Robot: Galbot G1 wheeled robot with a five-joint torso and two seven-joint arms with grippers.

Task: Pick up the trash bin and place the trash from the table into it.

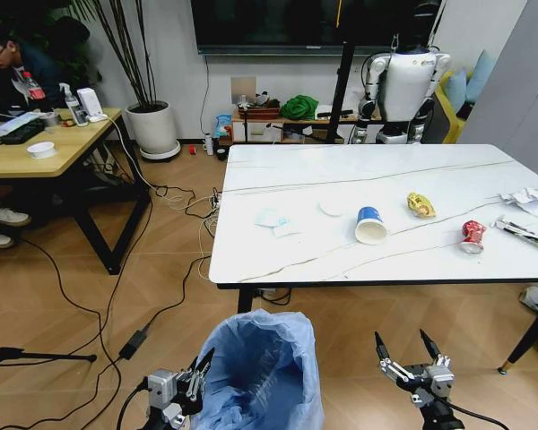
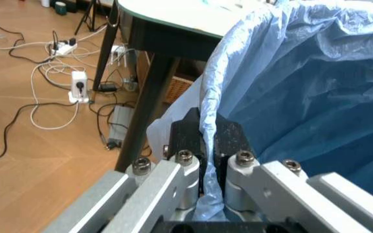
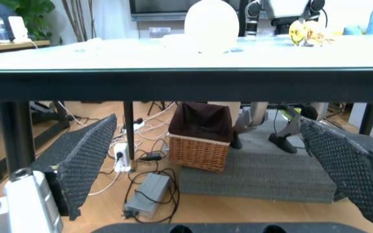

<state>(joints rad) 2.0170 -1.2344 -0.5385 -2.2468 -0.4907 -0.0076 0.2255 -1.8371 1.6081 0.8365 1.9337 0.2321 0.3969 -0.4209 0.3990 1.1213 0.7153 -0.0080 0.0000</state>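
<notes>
At near left, the left gripper (image 1: pixel 197 381) pinches the rim of the blue-bagged round trash bin (image 1: pixel 262 372). The bin-holding step seems finished. The right gripper (image 1: pixel 407 355), spread and empty, must next reach the blue-and-white paper cup (image 1: pixel 370 225) on the white marble table (image 1: pixel 278 260).

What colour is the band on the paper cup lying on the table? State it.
Blue band, white rim, on the paper cup lying on the table; head view shows it best.

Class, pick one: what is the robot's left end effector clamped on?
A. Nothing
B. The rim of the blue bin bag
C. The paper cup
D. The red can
B: the left end effector is shut on the rim of the trash bin, pinching its blue bag.
</notes>
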